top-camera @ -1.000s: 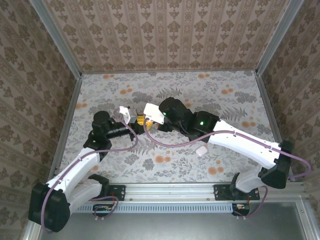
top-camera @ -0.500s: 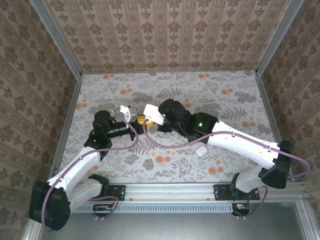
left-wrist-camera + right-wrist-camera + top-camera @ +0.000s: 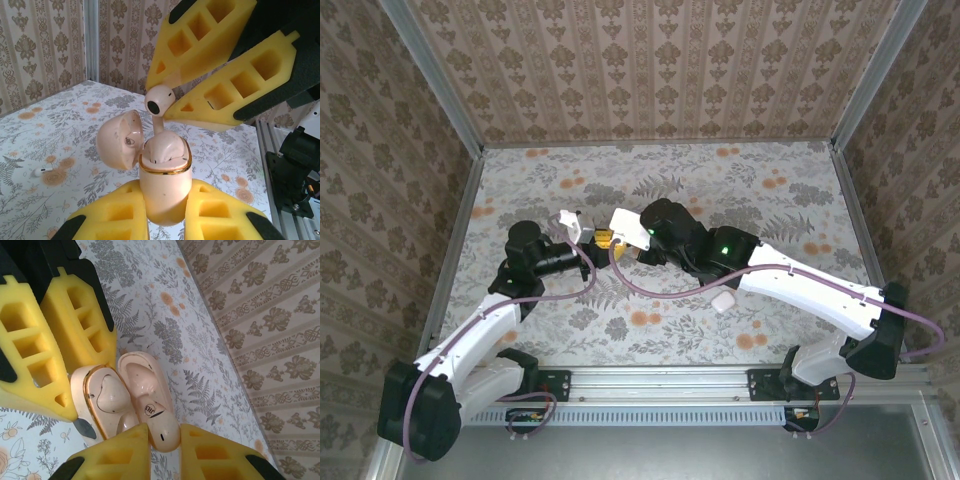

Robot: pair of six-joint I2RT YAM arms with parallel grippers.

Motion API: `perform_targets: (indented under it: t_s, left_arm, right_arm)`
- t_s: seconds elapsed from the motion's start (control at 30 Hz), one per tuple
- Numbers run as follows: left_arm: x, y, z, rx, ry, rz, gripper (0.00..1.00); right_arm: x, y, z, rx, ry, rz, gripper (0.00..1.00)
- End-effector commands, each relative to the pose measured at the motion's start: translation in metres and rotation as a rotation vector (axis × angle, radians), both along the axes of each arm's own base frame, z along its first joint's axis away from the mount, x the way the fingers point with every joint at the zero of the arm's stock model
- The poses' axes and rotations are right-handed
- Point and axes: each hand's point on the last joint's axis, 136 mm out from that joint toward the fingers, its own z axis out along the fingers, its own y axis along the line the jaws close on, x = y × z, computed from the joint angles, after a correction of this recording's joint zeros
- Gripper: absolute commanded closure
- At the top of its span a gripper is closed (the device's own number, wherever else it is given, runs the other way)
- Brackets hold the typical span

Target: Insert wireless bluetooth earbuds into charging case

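Earbud one (image 3: 159,100) stands directly above the charging case (image 3: 164,175); the rest runs outward from the left wrist camera. Nearest, the left gripper (image 3: 167,195) has its yellow foam jaws pressed against both sides of the case's lower body, holding it upright. The lid (image 3: 120,137) is swung open and leans off to the case's left, a small printed logo on its hollow inside, and a gold rim rings the case's mouth. Just above that mouth, earbud one has its long axis vertical. Its rounded head is on top with a dark oval opening facing the camera, and its stem points straight down to meet the case's pale insert; whether it has entered a socket I cannot tell. The right gripper (image 3: 160,97) comes in from above the case, jaw tips pinching the earbud's head. Farther back, on the floral table (image 3: 90,115), earbud two (image 3: 42,171) lies flat, well apart to the case's left, its long axis roughly toward the case. From above, a white rounded-square box (image 3: 722,301) sits well to the case's right. Compared with a second ago, the overhead view shows both grippers meeting at the same spot, with the arm poses almost unchanged.
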Motion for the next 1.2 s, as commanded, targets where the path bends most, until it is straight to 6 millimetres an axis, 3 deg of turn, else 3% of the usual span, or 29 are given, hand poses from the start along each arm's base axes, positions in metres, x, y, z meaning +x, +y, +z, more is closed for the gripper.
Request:
perform_targets:
  t_s: [0.0,0.53,0.6,0.93,1.17]
  left_arm:
    - [-0.003,0.001,0.035,-0.063,-0.110,-0.011,1.00]
    - [-0.004,0.002,0.039,-0.083,-0.124,-0.011,1.00]
    - [-0.004,0.002,0.040,-0.088,-0.129,-0.012,1.00]
    - [-0.007,0.002,0.040,-0.092,-0.142,-0.026,1.00]
    - [-0.006,-0.001,0.040,-0.086,-0.140,-0.039,1.00]
  right_arm:
    - [-0.008,-0.005,-0.009,-0.042,0.014,0.019,0.82]
    - [-0.015,-0.004,-0.011,-0.030,0.043,0.040,0.82]
    - [-0.020,-0.008,0.000,0.003,0.036,0.047,0.82]
    - [-0.023,-0.009,0.004,0.008,0.038,0.063,0.82]
    - [-0.028,-0.004,-0.002,-0.003,0.077,0.095,0.80]
